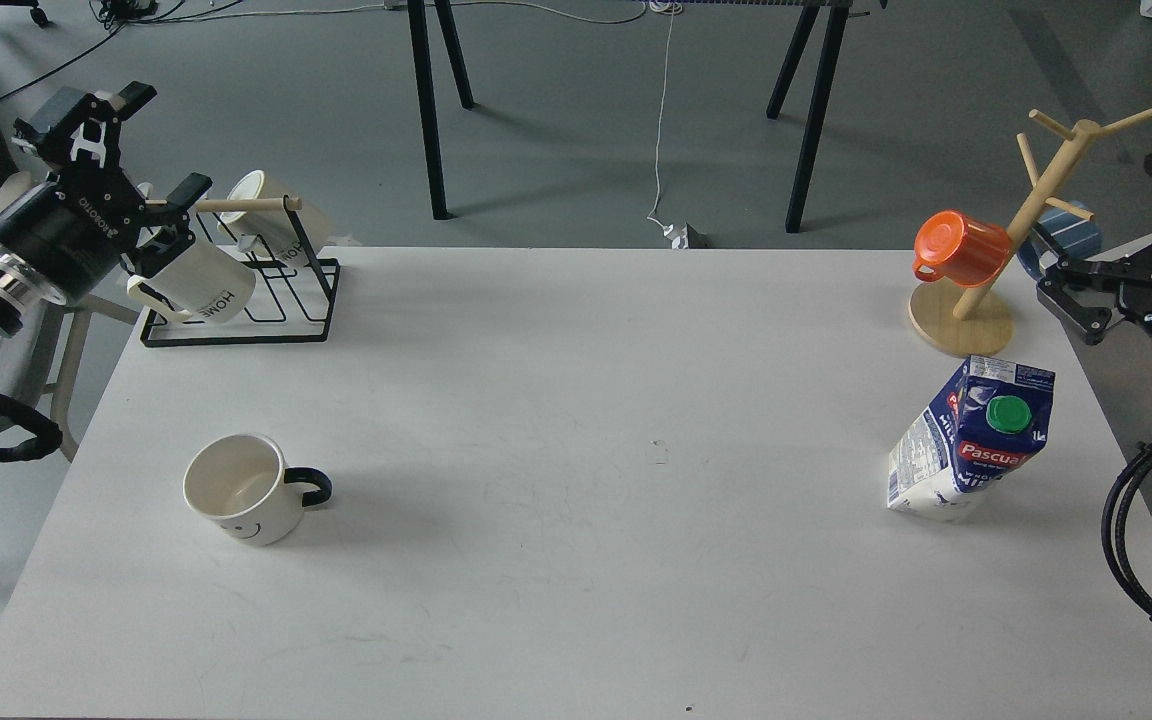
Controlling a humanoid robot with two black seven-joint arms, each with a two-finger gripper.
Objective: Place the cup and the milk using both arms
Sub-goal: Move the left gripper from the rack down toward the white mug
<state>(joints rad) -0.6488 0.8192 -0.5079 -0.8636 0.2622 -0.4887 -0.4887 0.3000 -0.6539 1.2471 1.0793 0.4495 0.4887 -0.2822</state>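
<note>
The cup [241,490], a white mug with a black handle and a small smiley face, stands upright on the white table [556,420] at the front left, handle pointing right. The milk [976,445], a blue and white carton with a green cap and a red "Pascual" label, stands upright at the right side. My left gripper [164,140] hangs open off the table's far left corner, well behind the cup. My right gripper [1116,232] is open beyond the right edge, behind and to the right of the milk. Neither gripper holds anything.
A black wire rack [311,300] with cream "HOME" mugs [201,285] sits at the far left corner, just below my left gripper. A wooden mug tree [1026,215] carrying an orange cup [961,248] stands at the far right. Black trestle legs [431,110] stand behind the table.
</note>
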